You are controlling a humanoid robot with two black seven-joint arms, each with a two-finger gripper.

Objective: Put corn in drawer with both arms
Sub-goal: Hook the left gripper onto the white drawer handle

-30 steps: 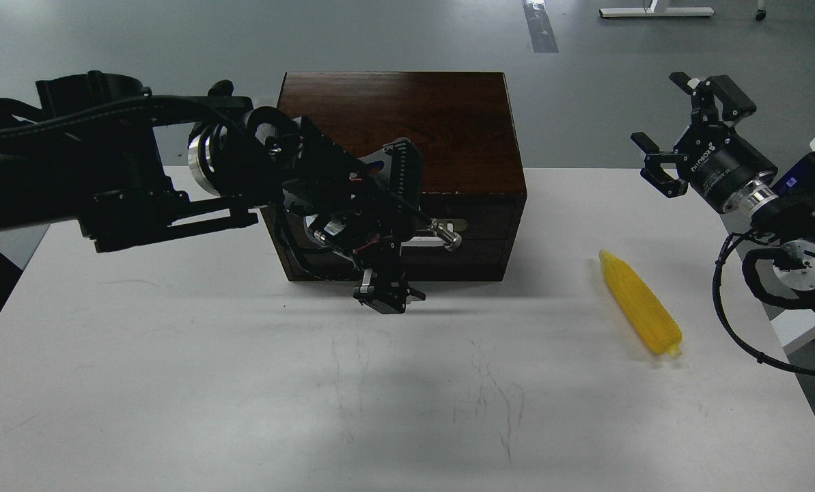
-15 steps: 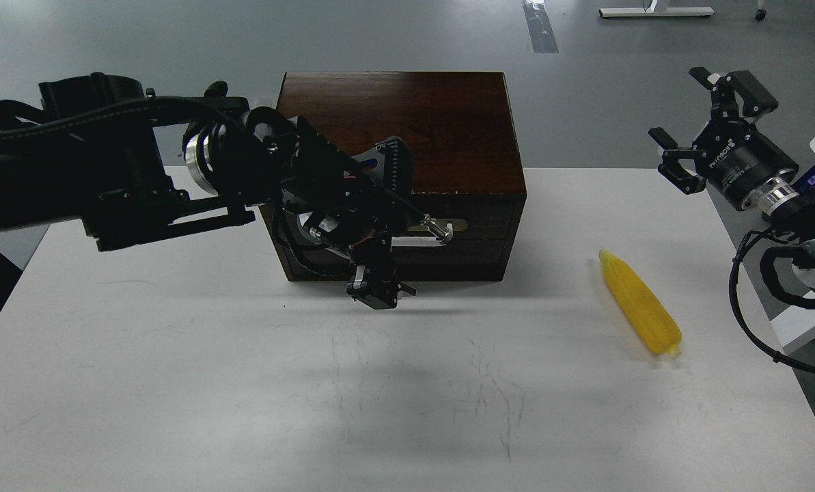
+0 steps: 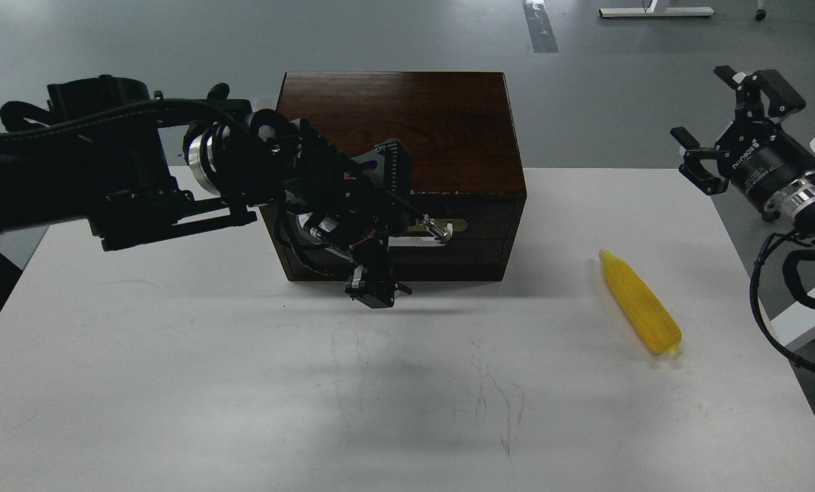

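I see the box at the far middle of the white surface, its drawer flush with the front. My left gripper is right against the box front, by the left end of the white handle; its fingers are open and do not clamp it. The corn lies flat well to the right of the box, lengthwise toward me. My right gripper hovers farther right of the box, beyond the surface edge, fingers spread, holding nothing.
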